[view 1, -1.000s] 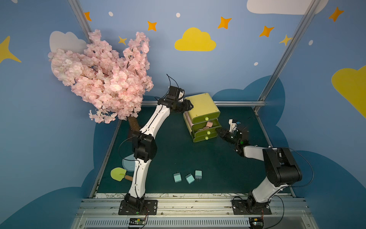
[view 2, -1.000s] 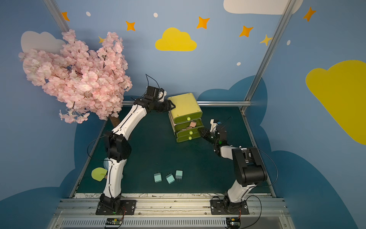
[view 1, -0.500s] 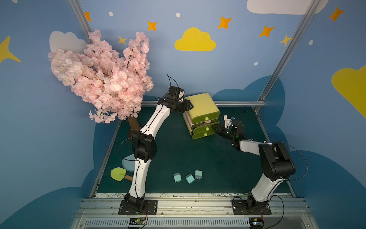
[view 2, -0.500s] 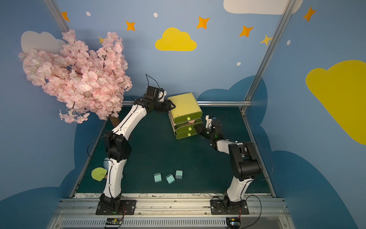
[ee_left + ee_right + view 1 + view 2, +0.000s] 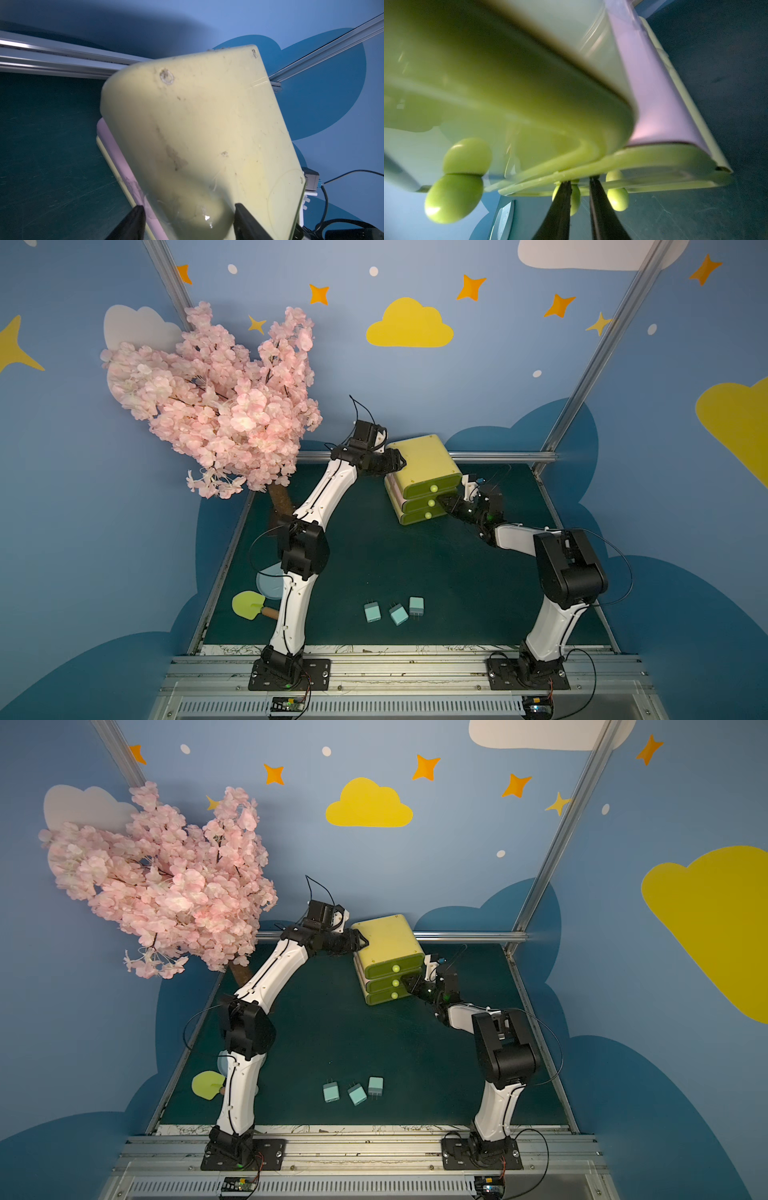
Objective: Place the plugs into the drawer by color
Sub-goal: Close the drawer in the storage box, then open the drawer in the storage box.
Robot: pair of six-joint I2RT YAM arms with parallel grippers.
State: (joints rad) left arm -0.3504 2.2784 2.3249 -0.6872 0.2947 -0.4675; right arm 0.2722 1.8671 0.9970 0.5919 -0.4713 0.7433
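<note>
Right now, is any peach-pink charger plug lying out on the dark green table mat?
No: in a top view only three light blue rounded-cube charger plugs lie on the dark green table mat.

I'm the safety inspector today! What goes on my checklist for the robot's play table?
Surface: dark green mat, no spills seen.
Job's things: drawer cabinet at the back, all three drawers look shut; three light blue plugs lie loose near the front.
Clutter: toy shovel and pale blue disc beside the left arm; pink blossom tree in the back corner.
Hands: left hand fingers apart astride the cabinet's back corner, grip unclear; right hand shut, tips at the middle drawer front.
Cables: black cables loop off both arms.
Surroundings: blue walls with painted clouds and stars; metal frame.
</note>
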